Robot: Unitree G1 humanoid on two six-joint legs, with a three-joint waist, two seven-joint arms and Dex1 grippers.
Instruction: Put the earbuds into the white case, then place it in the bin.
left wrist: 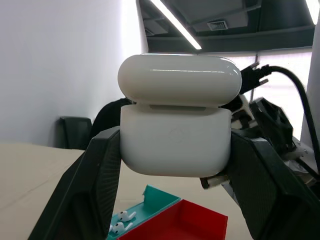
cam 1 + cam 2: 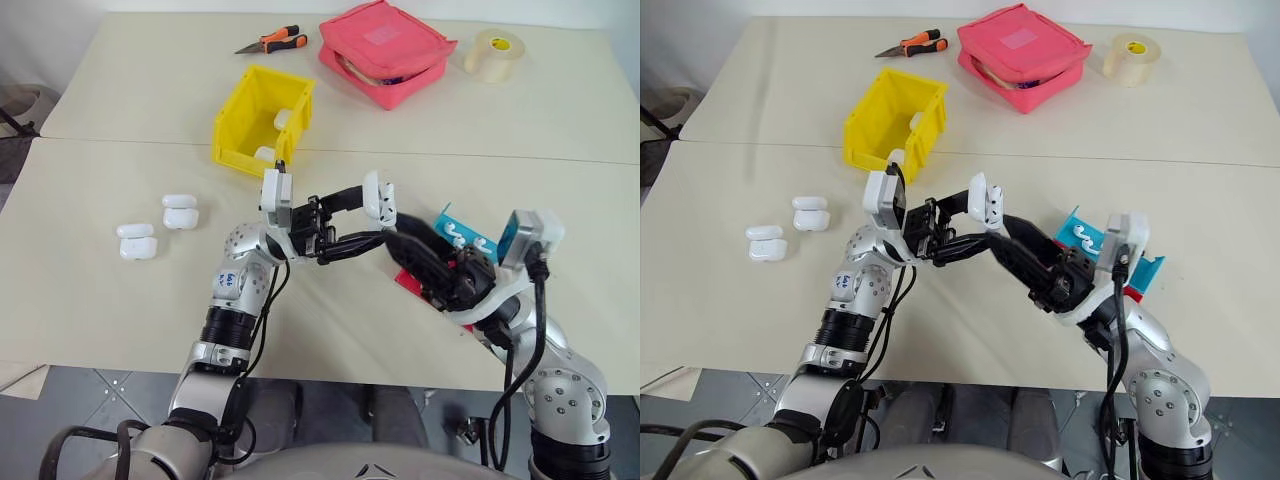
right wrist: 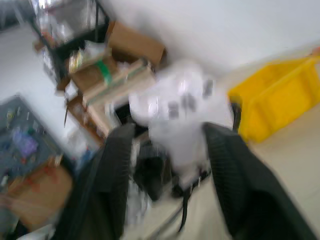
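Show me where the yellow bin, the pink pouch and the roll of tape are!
yellow bin (image 2: 234,128): left eye view, its left wall.
pink pouch (image 2: 385,38): left eye view, its top.
roll of tape (image 2: 494,55): left eye view, its side.

The case (image 1: 175,132) clamped between the left gripper's (image 2: 352,215) black fingers (image 1: 95,190) is plain glossy white, no markings really. Just past those jaws there's a tray (image 1: 170,220) that's half teal, half red, with white earbuds (image 1: 120,222) in the teal part. Further out, the bin (image 2: 262,120) is bright yellow and the pouch (image 2: 385,50) is pink.
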